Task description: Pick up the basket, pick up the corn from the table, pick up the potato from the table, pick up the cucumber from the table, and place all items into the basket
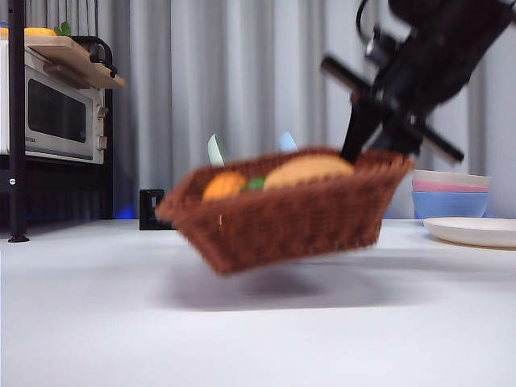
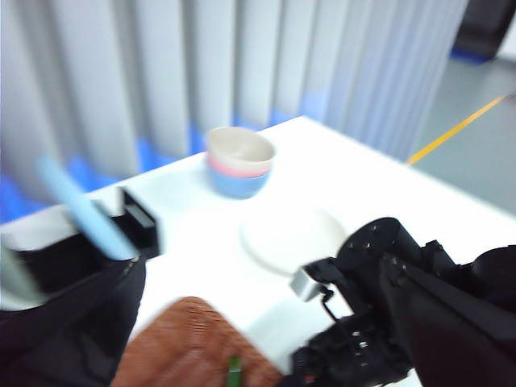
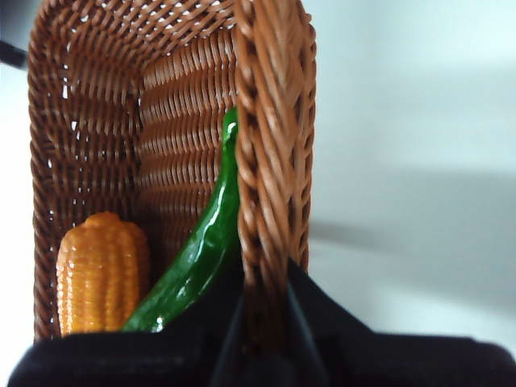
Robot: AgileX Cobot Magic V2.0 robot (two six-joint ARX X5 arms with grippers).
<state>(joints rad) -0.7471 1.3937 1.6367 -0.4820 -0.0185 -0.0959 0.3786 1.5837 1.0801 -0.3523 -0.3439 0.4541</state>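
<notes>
Brown woven basket [image 1: 282, 222]; orange-yellow kerneled corn [image 3: 103, 274]; glossy green cucumber [image 3: 201, 250]; tan potato [image 1: 309, 170].

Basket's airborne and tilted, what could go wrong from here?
1. The right gripper clamps only one rim of the basket; the weave may slip or flex.
2. It hangs tilted, so the potato, corn and cucumber could slide toward the low end or spill.
3. The plate and bowls sit close to the swing path.

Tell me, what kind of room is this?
Probably a mock kitchen in a lab: a microwave oven on a rack, stacked bowls beside a plate, curtain backdrop.
</notes>
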